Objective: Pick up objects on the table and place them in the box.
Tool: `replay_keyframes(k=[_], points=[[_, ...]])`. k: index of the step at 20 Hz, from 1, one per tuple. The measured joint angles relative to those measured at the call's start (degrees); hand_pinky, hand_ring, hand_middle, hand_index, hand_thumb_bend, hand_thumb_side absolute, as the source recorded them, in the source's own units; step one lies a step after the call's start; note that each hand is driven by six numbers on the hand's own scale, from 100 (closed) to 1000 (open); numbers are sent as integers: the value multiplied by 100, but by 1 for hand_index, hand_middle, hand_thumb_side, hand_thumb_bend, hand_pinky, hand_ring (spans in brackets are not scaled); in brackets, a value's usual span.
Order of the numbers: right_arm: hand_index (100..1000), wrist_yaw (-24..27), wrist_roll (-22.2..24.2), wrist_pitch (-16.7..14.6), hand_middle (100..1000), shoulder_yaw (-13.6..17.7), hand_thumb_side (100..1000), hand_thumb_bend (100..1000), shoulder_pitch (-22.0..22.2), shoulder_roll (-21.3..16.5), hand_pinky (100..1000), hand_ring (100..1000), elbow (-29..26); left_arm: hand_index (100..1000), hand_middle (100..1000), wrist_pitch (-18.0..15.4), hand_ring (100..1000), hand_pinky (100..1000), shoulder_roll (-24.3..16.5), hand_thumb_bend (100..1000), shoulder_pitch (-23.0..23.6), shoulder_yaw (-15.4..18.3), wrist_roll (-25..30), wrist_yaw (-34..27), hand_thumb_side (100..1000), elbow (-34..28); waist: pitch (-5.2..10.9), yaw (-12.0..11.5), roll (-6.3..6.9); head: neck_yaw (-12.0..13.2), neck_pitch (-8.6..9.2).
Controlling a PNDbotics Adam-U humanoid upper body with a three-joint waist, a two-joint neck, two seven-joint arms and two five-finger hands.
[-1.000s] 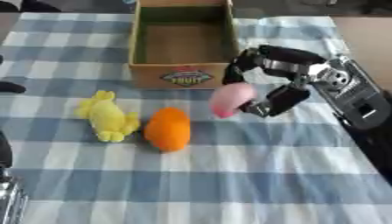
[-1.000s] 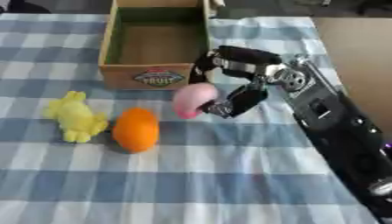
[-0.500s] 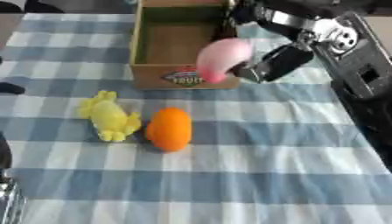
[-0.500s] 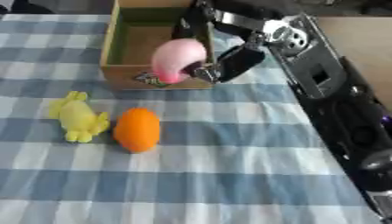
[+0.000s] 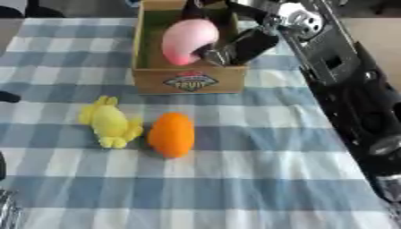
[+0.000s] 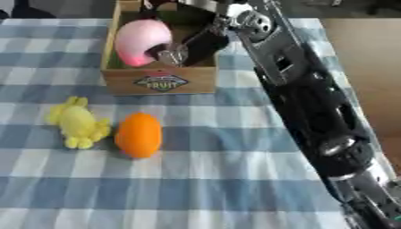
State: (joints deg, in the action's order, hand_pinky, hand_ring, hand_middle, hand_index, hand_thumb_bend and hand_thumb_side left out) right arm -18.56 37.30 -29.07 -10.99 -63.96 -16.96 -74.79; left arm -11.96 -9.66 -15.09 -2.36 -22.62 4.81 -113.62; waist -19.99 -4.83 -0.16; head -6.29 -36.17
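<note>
Placing step: right hand (image 5: pixel 235 42) curled round pink object (image 5: pixel 188 40), top centre of frame, over the box (image 5: pixel 190 80). Next, uncurl and drop it. Orange object (image 5: pixel 172 134) and yellow toy (image 5: pixel 109 123) wait mid-left.

The open top of the brown cardboard box (image 5: pixel 190 79) is largely taken up by the black right hand (image 5: pixel 235 42) and the pink rounded object (image 5: pixel 188 40) it grips, seemingly above the rim. In front of the box, the yellow plush toy (image 5: pixel 109 123) and orange oval object (image 5: pixel 172 134) lie just beside each other. The blue-and-white checked tablecloth (image 5: pixel 235 188) nearer the camera lies bare.
</note>
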Motion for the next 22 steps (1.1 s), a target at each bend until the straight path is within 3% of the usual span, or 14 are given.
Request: replay_keyframes(k=[10,22], points=[[578,-1526,-519,-361,337,514,100,100,-379,454,761,692,878,783,682,-8,733,446,-42,100,39,-64,92,-25,775,0,-40,-79,-29,-75,49],[580,-3322,-1708,-230,359,926,100,100,-572,584,738,688,1532,783,684,21,735,447,-42,100,45,-65,126,-33,776,0,-49,-100,-31,-103,69]])
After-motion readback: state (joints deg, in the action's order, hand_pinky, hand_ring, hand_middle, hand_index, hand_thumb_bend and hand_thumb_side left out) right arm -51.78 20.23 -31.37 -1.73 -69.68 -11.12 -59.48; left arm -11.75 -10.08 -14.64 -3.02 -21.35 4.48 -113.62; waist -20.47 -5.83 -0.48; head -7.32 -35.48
